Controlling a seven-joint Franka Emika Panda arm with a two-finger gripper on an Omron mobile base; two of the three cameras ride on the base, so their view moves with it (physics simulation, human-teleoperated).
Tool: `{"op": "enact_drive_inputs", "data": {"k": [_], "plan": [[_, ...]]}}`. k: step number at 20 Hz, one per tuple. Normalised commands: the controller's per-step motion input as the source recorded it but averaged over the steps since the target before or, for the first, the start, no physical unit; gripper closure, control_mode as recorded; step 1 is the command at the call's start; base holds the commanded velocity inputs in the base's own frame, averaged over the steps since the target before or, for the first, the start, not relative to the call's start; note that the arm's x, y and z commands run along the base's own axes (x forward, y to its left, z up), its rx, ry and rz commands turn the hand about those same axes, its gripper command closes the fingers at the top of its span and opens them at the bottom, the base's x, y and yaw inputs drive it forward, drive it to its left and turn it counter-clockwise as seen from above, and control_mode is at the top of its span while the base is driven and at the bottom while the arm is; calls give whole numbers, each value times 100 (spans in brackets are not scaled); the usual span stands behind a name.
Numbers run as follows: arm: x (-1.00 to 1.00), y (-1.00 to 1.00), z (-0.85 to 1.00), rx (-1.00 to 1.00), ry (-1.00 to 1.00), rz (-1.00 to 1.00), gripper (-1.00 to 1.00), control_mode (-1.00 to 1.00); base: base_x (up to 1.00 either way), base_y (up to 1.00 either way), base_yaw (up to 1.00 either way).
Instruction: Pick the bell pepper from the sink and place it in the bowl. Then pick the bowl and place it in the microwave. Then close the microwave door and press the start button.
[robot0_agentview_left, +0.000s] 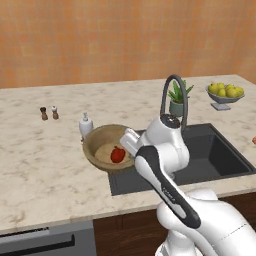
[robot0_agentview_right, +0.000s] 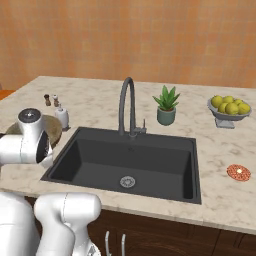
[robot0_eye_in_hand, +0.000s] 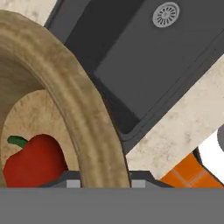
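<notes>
The tan wooden bowl (robot0_agentview_left: 95, 137) sits on the counter just left of the dark sink (robot0_agentview_left: 215, 150). The red bell pepper (robot0_agentview_left: 117, 154) lies inside it, green stem showing. In the hand view my gripper (robot0_eye_in_hand: 105, 181) straddles the bowl's thick near rim (robot0_eye_in_hand: 74, 100), one fingertip inside next to the pepper (robot0_eye_in_hand: 35, 162) and one outside, both pressed against the rim. The sink (robot0_eye_in_hand: 144, 57) with its round drain (robot0_eye_in_hand: 166, 14) lies beyond. In the right base view the arm hides most of the bowl (robot0_agentview_right: 52, 127). The microwave and its door are out of view.
A white soap dispenser (robot0_agentview_left: 85, 125) stands right behind the bowl. The arched faucet (robot0_agentview_left: 172, 82) and a potted plant (robot0_agentview_left: 177, 97) stand behind the sink. Two small shakers (robot0_agentview_left: 49, 113) are far left; a grey fruit bowl (robot0_agentview_right: 230, 111) and a red-orange disc (robot0_agentview_right: 238, 172) lie to the right.
</notes>
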Motion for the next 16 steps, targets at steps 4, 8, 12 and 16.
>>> {"op": "enact_drive_inputs", "data": {"k": [4, 8, 12, 16], "plan": [[-45, -67, 83, 0, 14, -33, 100, -100, 0, 0, 0], [-49, -68, 87, 0, 16, -33, 100, -100, 0, 0, 0], [-52, -69, 75, 0, 7, -28, 100, -100, 0, 0, 0], [-48, -87, 42, 1, 0, -20, 100, -100, 0, 0, 0]]}}
